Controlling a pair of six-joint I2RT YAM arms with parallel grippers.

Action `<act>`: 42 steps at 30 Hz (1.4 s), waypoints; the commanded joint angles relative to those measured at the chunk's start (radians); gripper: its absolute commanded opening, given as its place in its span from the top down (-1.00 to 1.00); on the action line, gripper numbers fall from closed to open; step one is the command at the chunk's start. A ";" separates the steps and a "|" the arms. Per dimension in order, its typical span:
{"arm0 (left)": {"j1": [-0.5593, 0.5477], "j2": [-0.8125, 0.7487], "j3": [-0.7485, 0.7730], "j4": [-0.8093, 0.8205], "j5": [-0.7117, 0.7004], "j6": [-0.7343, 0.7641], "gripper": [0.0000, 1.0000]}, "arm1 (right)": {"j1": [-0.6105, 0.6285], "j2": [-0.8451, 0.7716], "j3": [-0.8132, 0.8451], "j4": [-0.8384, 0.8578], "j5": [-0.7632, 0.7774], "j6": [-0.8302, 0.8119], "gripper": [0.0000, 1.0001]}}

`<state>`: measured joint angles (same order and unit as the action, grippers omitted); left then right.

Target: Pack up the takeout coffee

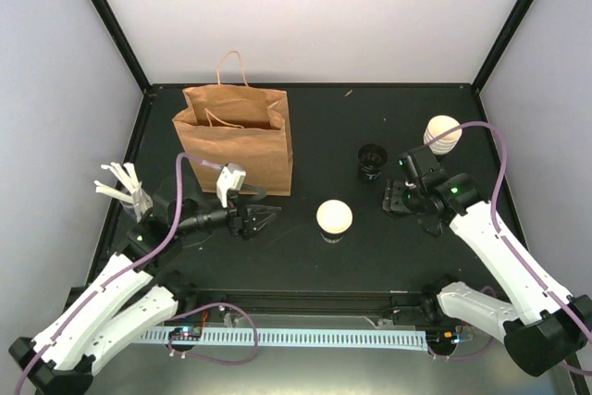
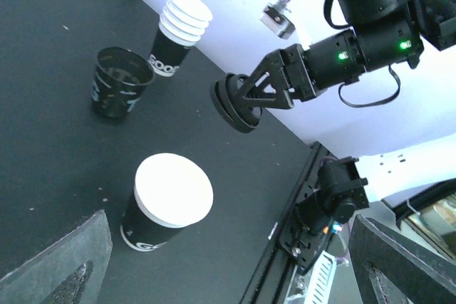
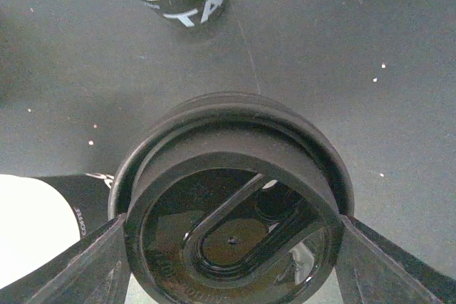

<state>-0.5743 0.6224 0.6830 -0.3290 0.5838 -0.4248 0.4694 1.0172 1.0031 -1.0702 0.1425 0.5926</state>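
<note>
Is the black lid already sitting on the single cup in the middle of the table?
No, the right pincer holds the black lid away from the cup, whose pale top is uncovered.

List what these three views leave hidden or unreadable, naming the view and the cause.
Paper bag inside: top view, its walls shade it.
Count of black lids in the right fingers: right wrist view, the nearest one hides any behind.
Takeout coffee print: right wrist view, partly hidden by the held lid.
White pronged object, far left: top view, too small.
</note>
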 commanded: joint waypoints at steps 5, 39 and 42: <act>-0.154 0.097 0.071 0.073 -0.117 -0.038 -0.86 | -0.006 -0.071 0.017 -0.026 -0.058 -0.037 -0.46; -0.334 0.807 0.617 0.068 -0.203 -0.044 0.96 | -0.007 -0.284 -0.131 0.141 -0.208 -0.080 -0.46; -0.334 0.877 0.653 0.072 -0.189 -0.041 0.97 | -0.006 -0.283 -0.135 0.129 -0.176 -0.073 -0.46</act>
<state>-0.9039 1.4284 1.2625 -0.2356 0.3683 -0.4892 0.4686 0.7444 0.8780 -0.9634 -0.0486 0.5282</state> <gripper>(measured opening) 0.022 0.733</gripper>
